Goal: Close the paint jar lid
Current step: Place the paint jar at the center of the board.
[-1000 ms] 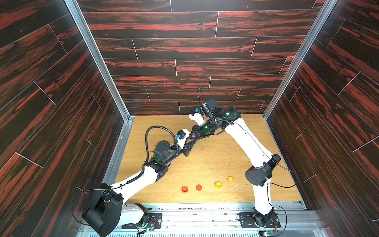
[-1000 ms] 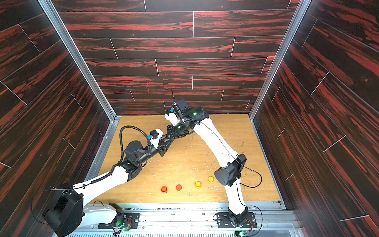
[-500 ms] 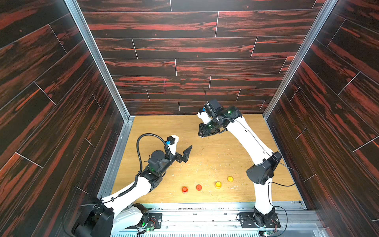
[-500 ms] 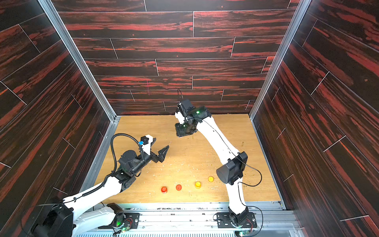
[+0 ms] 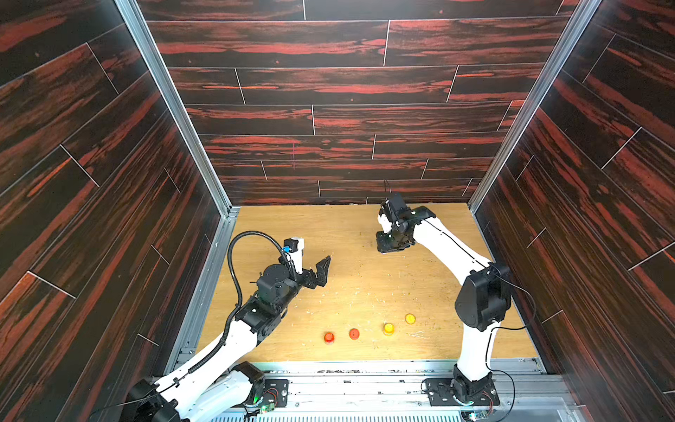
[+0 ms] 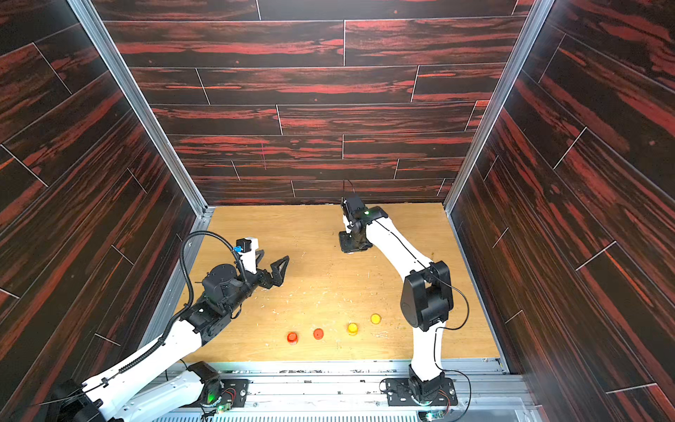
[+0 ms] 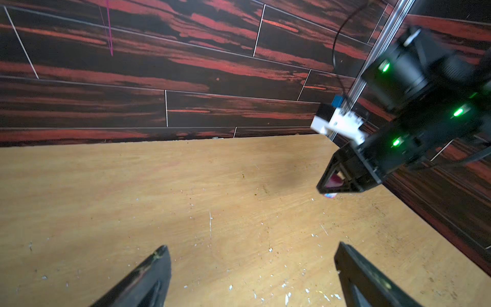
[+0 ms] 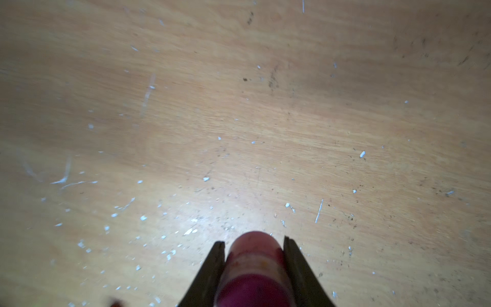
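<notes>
— Magenta from end to end: small paint jar point(image 8: 252, 265), pinched across its sides by the right gripper point(image 8: 253, 240), hanging clear of the table point(image 7: 106, 199), toward the back wall point(image 5: 328, 120).

— Lid on?

— Seems so, judging by the darker lid point(image 8: 252, 289) sitting square against a paler band of the body (rounded far end poking out past the jaws). Probably seated; tight or not, cannot tell.

— And the left gripper point(image 7: 252, 246)?

— Spread wide, grasping nothing, well apart from the jar, hovering high over bare wood.

— Much left to do, then?

— Little, by the look of things: perhaps a last check on tightness, then setting the jar down upright. Untouched near the front edge: row of small red and yellow pieces point(image 5: 353, 333), well apart from both grippers.

— Any worry?

— Small, smooth, round: likely to slip or roll if released at a tilt.
</notes>
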Controlling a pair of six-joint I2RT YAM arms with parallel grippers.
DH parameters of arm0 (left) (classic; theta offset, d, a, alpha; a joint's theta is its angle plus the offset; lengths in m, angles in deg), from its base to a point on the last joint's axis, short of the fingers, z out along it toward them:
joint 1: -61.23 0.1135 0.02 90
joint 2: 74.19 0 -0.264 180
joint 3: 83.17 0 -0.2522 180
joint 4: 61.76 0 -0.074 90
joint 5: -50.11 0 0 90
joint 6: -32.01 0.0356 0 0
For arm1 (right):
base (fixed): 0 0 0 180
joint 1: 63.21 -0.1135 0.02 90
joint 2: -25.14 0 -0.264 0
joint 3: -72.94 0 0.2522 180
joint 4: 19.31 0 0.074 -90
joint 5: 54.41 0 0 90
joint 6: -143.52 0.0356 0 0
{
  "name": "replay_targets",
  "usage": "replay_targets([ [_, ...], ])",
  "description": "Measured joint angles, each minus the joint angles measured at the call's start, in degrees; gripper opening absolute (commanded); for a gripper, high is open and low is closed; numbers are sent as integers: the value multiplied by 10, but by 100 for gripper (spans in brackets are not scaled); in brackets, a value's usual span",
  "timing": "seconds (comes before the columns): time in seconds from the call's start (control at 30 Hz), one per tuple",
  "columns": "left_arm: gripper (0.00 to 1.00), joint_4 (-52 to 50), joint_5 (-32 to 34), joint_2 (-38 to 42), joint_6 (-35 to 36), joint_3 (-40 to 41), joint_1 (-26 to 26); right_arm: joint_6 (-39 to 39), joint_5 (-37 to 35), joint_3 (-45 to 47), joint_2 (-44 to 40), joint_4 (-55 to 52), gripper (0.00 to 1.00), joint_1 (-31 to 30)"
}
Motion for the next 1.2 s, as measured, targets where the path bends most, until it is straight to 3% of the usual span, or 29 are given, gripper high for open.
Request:
replay_targets([
  [0.17,100,-11,-3,4,-25,0,0,-1,0,43,16,57,29,14],
  [0.77,100,-28,-17,20,-36,13,0,-3,-20,36,143,124,32,29],
  [1.0,100,-32,-16,27,-34,13,1,3,-18,36,147,128,56,30],
  [1.2,100,-34,-15,29,-34,13,2,0,-2,48,135,139,63,30],
])
